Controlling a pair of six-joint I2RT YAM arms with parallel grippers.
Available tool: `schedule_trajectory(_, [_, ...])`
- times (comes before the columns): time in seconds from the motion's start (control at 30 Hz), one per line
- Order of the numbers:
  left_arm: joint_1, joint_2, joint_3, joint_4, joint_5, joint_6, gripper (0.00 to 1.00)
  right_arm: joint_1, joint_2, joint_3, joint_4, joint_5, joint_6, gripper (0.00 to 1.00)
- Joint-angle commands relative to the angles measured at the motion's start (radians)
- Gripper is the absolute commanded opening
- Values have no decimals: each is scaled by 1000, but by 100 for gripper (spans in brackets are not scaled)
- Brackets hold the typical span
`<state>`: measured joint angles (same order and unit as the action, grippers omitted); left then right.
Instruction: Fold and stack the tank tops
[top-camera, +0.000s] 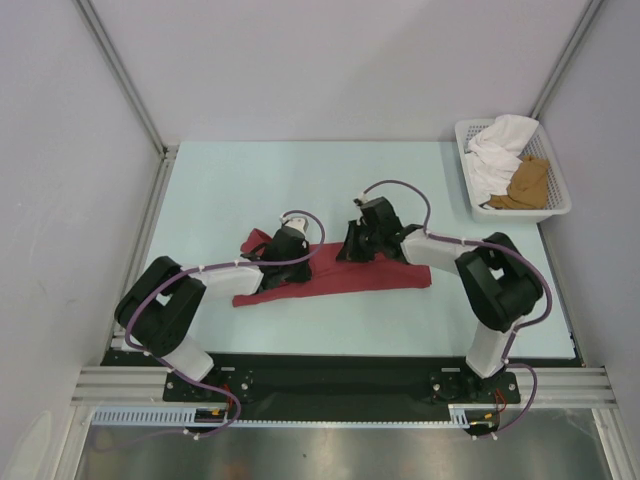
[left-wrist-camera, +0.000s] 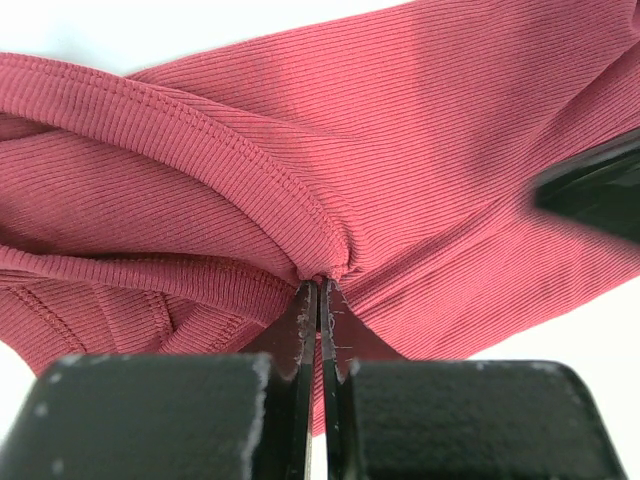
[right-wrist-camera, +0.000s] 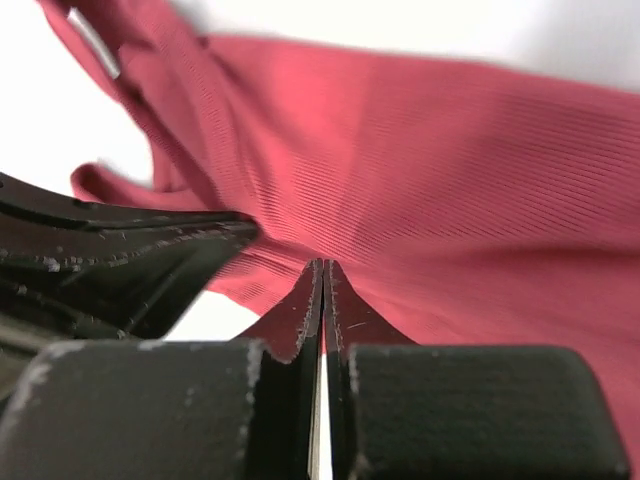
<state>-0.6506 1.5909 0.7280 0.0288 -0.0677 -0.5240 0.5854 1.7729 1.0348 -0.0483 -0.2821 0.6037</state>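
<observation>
Pale green table (top-camera: 250, 190), dark red tank top (top-camera: 350, 280) lay across its middle, white mesh basket (top-camera: 522, 214) stood at far-right corner

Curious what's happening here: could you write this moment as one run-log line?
left fingers: shut on dark red tank top | right fingers: shut, empty, just above same top | tan-brown tank top: in basket

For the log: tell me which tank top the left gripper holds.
The dark red tank top, spread on the table; the tan-brown one lies in the basket.

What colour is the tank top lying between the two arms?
The tank top is dark red, finely ribbed; left wrist view shows it best.
</observation>
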Motion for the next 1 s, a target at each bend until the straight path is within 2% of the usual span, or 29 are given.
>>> schedule_trajectory(0.0, [-6,3,-16,11,-7,-11,1,34,71,51,123,-94,70,0])
schedule_trajectory(0.33, [-7,4,-29,22,-1,-10,1,73,184,27,301,-186,137,0])
schedule_trajectory(0.5, [-6,-11,-32,17,2,-7,3,79,220,30,268,-154,143,0])
schedule_trajectory(0.6, [-1,-49,-21,-21,-26,2,8,80,230,4,271,-131,143,0])
schedule_trajectory(0.63, [2,-60,-12,-50,-35,5,12,82,230,1,263,-123,143,0])
schedule_trajectory(0.67, [9,-93,-7,-67,-53,12,21,83,235,-1,257,-106,142,0])
schedule_trajectory(0.73, [19,-132,11,-113,-73,18,32,85,238,-1,234,-89,137,0])
schedule_trajectory(0.77, [29,-147,19,-128,-102,21,43,85,241,-2,231,-82,136,0])
schedule_trajectory(0.83, [45,-201,37,-182,-132,22,55,85,244,-4,223,-75,134,0])
schedule_trajectory(0.97, [143,-247,77,-269,-172,-19,68,87,241,-7,220,-74,130,0])
